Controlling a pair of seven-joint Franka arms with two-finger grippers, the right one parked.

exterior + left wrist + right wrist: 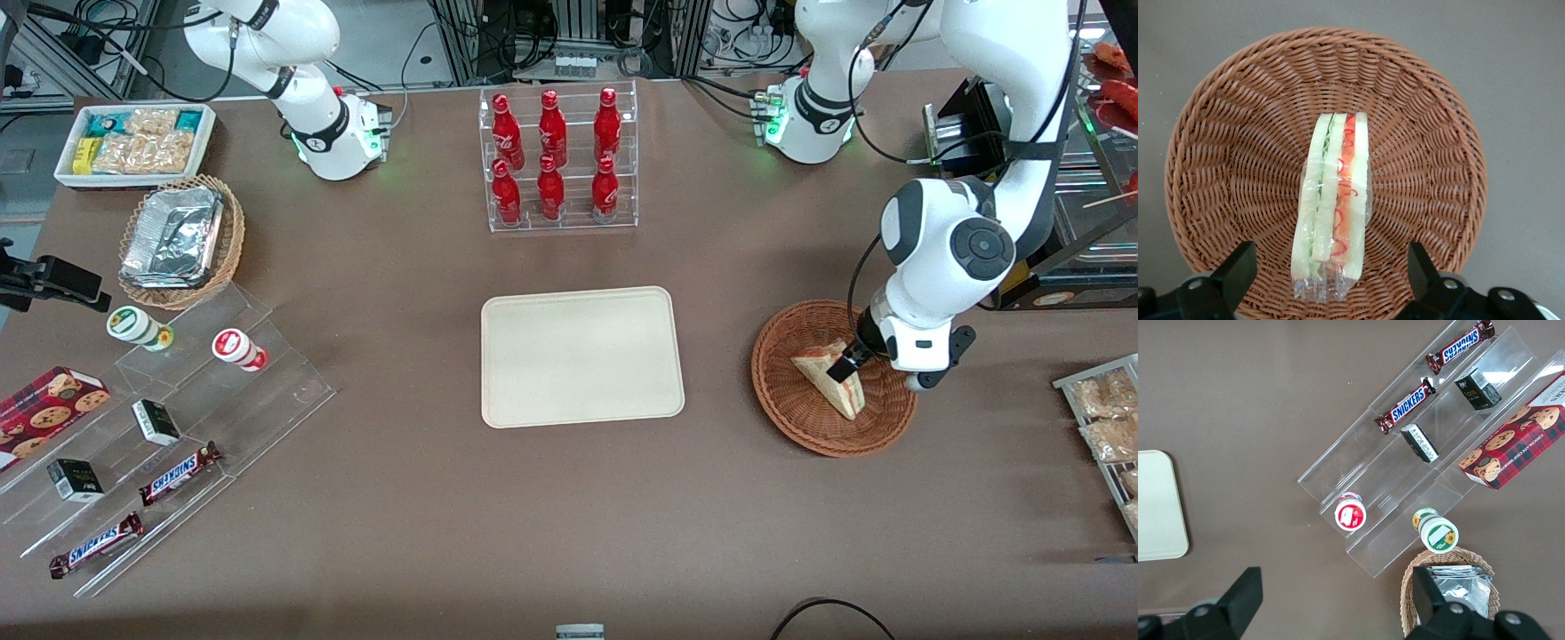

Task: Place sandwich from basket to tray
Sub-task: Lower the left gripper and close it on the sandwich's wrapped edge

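A: Front view first. Progress?
B: Early. The sandwich (831, 377) sits in the basket (787, 391) at the frame's right-centre; the tray (582, 356) at centre is bare. The gripper (846, 363) is still well above the basket and the wedge. Grasp, lift, carry and set-down all look left to do (my judgement).

A: Other containers there?
B: Clear bottle rack (562, 160) at top centre with six red bottles; lighter wicker basket (182, 242) at left holding foil trays; white bin (135, 142) of snack packets at upper left.

A: Left wrist view?
B: Looking straight down into basket (1225, 153). Sandwich (1333, 200) stands on edge, wrapped in clear film, red and green filling showing. Fingers (1238, 267) spread wide, one on each side of the wedge, neither touching it. Nothing pinched.

A: Right wrist view?
B: Only a corner of the tray (1158, 507) at left edge, nothing on it. Acrylic steps (1418, 460) carry candy bars and small boxes; foil-tray basket (1451, 587) at bottom.
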